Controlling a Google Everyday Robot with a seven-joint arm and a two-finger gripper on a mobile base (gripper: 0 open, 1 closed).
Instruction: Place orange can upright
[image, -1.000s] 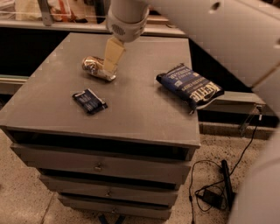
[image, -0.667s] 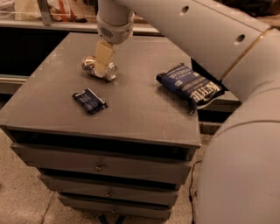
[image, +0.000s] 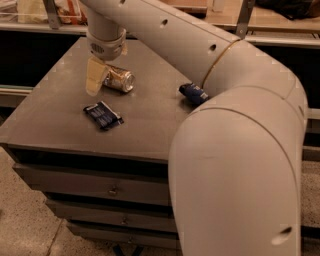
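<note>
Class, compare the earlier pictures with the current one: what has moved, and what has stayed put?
The gripper has slid leftward in the picture, from over the orange can to its left end. The arm has swung into the foreground, hiding most of the larger blue packet. The can still lies on its side; the small packet has not moved.

Grey drawer cabinet (image: 60, 117) on speckled floor (image: 22, 225), dim shelving (image: 277, 39) behind

Dark packet (image: 103, 115) and blue packet (image: 193, 93) lie apart on grey cabinet (image: 145, 122).
</note>
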